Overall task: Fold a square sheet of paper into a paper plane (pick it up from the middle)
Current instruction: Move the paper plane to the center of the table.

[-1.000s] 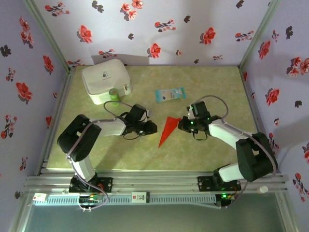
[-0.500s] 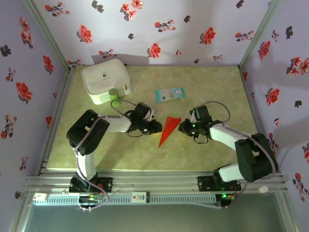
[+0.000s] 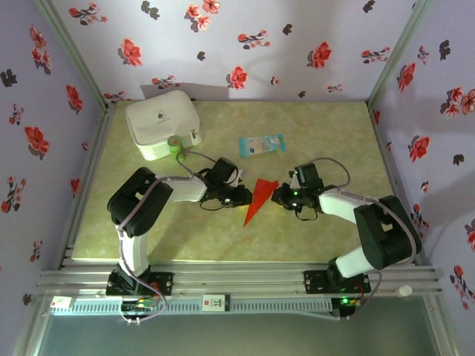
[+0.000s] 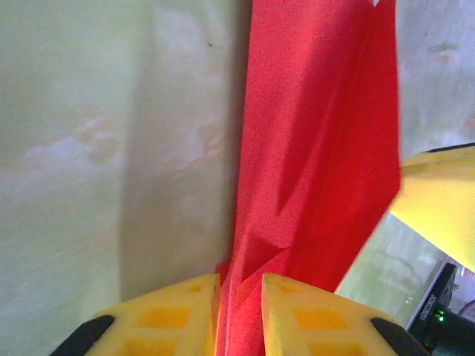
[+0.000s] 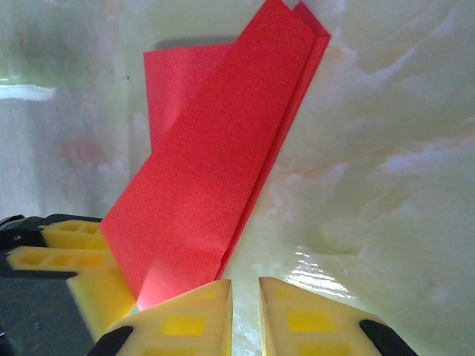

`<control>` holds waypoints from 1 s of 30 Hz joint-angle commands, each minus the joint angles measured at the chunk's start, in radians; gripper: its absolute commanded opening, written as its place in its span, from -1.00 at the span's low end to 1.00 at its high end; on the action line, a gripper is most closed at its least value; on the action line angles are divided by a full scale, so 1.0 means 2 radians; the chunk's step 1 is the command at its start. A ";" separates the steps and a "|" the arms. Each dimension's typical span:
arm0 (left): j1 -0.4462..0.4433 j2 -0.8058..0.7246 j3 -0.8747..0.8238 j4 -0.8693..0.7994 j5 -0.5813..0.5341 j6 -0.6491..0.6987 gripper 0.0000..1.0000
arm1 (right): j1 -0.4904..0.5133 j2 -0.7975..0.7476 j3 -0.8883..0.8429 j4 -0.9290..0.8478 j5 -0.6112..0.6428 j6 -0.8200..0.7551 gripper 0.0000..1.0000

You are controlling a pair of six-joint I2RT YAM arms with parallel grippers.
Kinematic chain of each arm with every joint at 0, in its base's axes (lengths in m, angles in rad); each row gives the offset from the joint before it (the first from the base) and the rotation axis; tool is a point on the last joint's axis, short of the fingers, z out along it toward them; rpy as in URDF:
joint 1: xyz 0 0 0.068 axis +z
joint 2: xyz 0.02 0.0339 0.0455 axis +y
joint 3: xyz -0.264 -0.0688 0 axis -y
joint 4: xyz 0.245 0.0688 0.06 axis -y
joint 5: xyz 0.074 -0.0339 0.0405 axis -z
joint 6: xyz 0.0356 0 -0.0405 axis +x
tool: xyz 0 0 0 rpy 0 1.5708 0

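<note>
Left gripper (image 4: 239, 297): yours is part open around the edge of the red paper dart (image 3: 259, 197).
Right gripper (image 5: 246, 293): yours is nearly closed, gripping nothing, just beside the dart.
Dart: mid-tabletop (image 3: 319, 126), tip toward the near edge.

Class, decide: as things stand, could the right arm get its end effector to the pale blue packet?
Probably yes. The pale blue packet lies flat on the table just beyond the right end effector, and nothing stands between them.
</note>
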 commanded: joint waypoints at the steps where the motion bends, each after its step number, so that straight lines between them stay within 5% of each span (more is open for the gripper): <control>1: -0.012 0.018 0.008 -0.004 0.017 0.011 -0.56 | 0.001 0.012 -0.007 0.010 -0.012 0.004 -0.67; 15: -0.014 0.025 0.012 0.030 0.069 0.011 -0.53 | 0.012 0.039 -0.003 0.028 -0.026 0.009 -0.67; 23: -0.015 0.017 0.011 0.039 0.076 0.019 -0.77 | 0.012 0.041 -0.001 0.028 -0.028 0.010 -0.67; 27: -0.015 -0.017 -0.007 0.049 0.044 0.020 -0.88 | 0.012 0.022 0.002 0.016 -0.017 0.007 -0.67; 30: -0.016 -0.059 -0.019 0.010 -0.032 0.020 -0.91 | 0.013 -0.004 0.005 -0.001 0.004 0.004 -0.67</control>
